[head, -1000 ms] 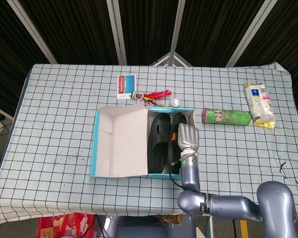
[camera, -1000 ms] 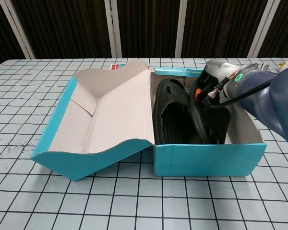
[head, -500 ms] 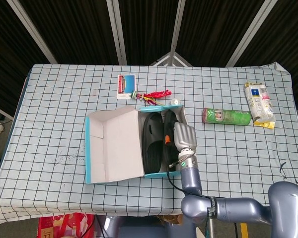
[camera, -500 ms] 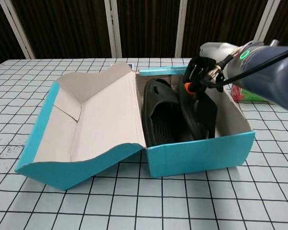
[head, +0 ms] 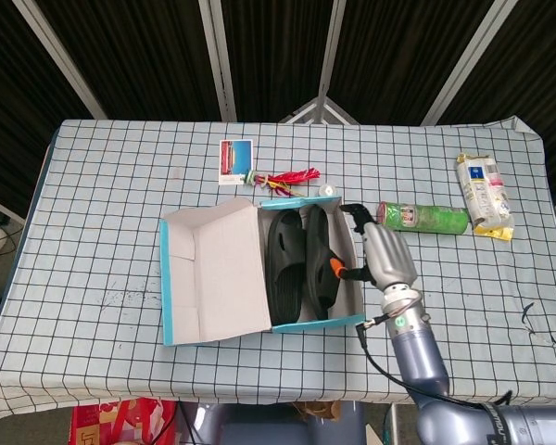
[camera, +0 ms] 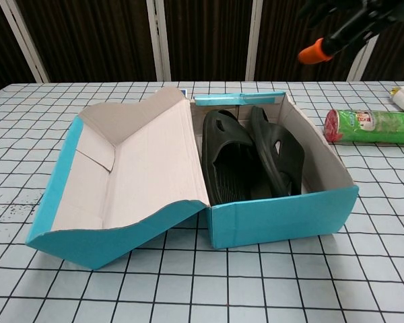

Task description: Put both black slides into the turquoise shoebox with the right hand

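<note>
The turquoise shoebox (head: 171,278) lies open on the checked tablecloth, its lid folded out to the left. Both black slides are inside it: one (head: 283,269) lies against the lid side, the other (head: 321,260) leans on its edge beside it. In the chest view the box's front wall (camera: 283,215) faces me, with the flat slide (camera: 225,158) and the tilted slide (camera: 277,151) behind it. My right hand (head: 385,258) hovers just right of the box, raised, fingers apart, holding nothing. Only its orange-tipped fingers (camera: 313,51) reach into the chest view's top right. The left hand is unseen.
A green can (head: 424,219) lies on its side right of the box, also seen as the can (camera: 374,126). A snack packet (head: 485,195) sits at the far right. Behind the box lie a card (head: 235,156), a red tassel (head: 292,178) and a small white disc (head: 329,191).
My right hand let go of the second slide, rose out of the box and moved right. The box had slid a little leftward; now it stays put.
</note>
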Action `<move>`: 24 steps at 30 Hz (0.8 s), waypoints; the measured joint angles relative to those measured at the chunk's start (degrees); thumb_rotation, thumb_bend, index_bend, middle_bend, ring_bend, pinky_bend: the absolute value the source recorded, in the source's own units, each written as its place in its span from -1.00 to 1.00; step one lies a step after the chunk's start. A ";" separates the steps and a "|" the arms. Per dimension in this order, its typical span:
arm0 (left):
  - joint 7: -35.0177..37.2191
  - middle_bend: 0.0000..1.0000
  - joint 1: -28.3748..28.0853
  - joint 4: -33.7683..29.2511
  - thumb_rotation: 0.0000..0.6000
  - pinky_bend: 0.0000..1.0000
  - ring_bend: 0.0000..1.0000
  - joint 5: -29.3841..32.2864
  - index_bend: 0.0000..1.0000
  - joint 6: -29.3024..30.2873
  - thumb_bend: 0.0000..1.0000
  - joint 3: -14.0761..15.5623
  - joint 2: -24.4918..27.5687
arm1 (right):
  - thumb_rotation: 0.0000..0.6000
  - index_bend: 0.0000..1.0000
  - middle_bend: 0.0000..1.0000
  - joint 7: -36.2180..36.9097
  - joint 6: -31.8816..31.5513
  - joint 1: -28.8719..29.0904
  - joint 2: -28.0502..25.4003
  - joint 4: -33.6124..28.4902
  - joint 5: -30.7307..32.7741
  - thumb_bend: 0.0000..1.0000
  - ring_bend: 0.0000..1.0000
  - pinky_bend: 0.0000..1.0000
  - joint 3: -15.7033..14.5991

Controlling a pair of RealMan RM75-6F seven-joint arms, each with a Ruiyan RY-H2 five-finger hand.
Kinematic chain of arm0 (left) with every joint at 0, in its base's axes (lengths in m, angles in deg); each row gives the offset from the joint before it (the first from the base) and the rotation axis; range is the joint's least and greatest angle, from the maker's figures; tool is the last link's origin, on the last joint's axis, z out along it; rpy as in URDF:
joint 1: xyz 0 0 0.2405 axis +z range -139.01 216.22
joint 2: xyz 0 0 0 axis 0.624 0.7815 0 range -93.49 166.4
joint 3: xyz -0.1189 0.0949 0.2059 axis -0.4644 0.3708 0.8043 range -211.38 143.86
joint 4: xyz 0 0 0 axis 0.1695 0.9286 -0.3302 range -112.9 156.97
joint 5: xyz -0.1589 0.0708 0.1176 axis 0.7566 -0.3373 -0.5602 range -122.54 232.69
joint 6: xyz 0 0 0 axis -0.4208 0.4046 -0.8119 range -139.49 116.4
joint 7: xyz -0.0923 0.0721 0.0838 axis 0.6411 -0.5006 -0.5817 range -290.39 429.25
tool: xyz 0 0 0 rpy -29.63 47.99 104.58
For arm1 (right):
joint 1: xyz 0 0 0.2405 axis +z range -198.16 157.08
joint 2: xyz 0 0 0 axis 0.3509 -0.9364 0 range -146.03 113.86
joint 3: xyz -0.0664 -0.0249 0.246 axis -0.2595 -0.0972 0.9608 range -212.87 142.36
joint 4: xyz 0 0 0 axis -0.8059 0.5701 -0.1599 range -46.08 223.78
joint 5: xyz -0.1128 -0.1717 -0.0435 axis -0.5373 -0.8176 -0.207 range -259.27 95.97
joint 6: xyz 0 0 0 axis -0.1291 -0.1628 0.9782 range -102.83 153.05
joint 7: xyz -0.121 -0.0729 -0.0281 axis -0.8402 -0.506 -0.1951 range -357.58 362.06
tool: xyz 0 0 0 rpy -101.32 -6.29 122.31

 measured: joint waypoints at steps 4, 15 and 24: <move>0.01 -1.00 0.10 -0.11 1.00 -0.82 -1.00 -0.39 -0.80 0.49 -0.25 0.04 -0.01 | 1.00 -0.57 -0.66 0.61 -0.76 -4.88 -3.45 -0.67 -9.03 -0.36 -0.40 -0.13 -5.47; -1.12 -1.00 0.59 -0.38 1.00 -0.82 -1.00 -2.32 -0.86 2.73 -0.25 0.42 -0.64 | 1.00 -0.50 -0.66 14.24 -8.56 -26.77 -7.78 8.68 -54.14 -0.36 -0.50 -0.35 -31.22; -1.87 -1.00 0.60 -0.09 1.00 -0.82 -1.00 -3.20 -0.86 3.48 -0.25 0.65 -1.10 | 1.00 -0.50 -0.67 21.91 -15.87 -39.64 -6.18 30.45 -69.95 -0.36 -0.63 -0.47 -41.37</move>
